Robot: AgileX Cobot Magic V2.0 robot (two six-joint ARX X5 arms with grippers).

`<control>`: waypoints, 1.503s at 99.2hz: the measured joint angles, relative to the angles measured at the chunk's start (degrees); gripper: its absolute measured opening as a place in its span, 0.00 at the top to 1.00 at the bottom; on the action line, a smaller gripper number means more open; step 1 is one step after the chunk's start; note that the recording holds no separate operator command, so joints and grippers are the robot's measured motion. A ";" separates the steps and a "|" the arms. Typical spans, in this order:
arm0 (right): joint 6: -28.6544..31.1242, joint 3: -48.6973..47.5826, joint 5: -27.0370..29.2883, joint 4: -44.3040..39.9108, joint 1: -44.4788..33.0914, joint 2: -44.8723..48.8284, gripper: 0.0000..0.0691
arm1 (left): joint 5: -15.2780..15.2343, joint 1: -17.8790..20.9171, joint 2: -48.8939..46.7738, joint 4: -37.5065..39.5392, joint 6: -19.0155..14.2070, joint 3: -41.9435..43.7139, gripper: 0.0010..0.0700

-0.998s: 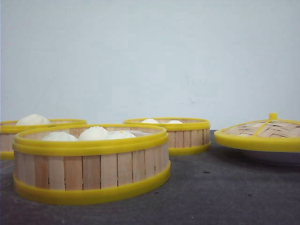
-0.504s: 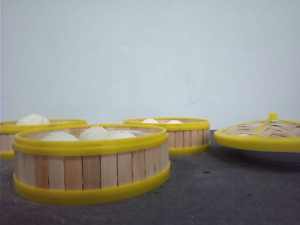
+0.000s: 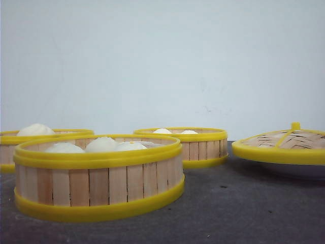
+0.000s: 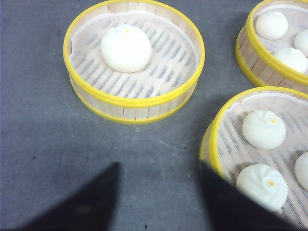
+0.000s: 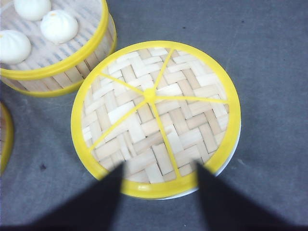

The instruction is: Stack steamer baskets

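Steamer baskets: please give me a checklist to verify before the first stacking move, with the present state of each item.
1. All three baskets separate, none stacked: near basket, far-left basket, middle basket. Ok.
2. Left hand open and holding nothing. Ok.
3. Right hand open and holding nothing. Ok.
4. Buns lie below the rims: some bun tops rise above. Not ok.
5. Lid kept aside on the white plate. Ok.

Soft, even, bright light fills all views. The front view is slightly soft and grainy. In both wrist views the pincer fingers (image 4: 86,207) are dark, blurred silhouettes, and broad faint shadows lie on the grey surface (image 4: 43,144).
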 joint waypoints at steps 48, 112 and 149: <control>2.73 0.09 -6.47 8.87 3.48 2.64 0.09 | 0.00 0.02 0.00 1.84 -0.22 0.00 0.26; 7.17 24.46 -2.12 15.26 16.59 43.65 0.10 | 0.00 0.02 1.51 2.25 -0.20 0.00 0.26; 6.45 41.88 2.95 13.44 16.02 61.92 0.10 | 0.00 0.02 1.51 2.23 -0.22 0.00 0.26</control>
